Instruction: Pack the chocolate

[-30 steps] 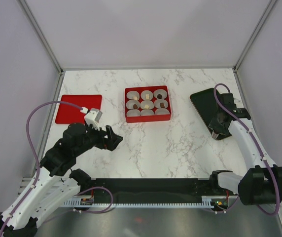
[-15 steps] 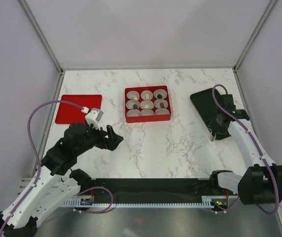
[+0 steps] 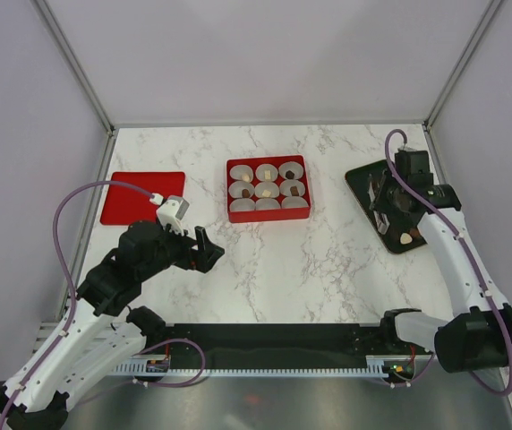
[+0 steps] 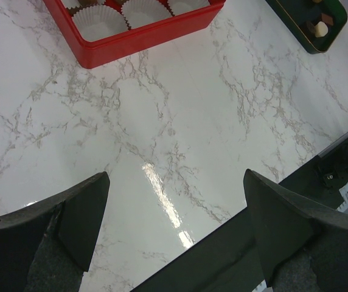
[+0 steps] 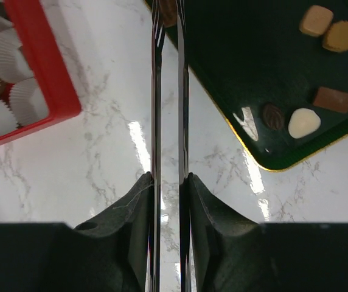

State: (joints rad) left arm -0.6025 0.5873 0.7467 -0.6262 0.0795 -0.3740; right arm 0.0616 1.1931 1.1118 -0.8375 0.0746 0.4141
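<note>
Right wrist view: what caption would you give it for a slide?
Right gripper pinching a brown chocolate between the red box and a green tray holding five more.

A red box [image 3: 268, 215] of white paper cups [image 3: 241, 205] sits mid-worktop [image 3: 328, 269]; a flat red panel [image 3: 141, 197] lies left, a dark tray [image 3: 361, 182] right.
</note>
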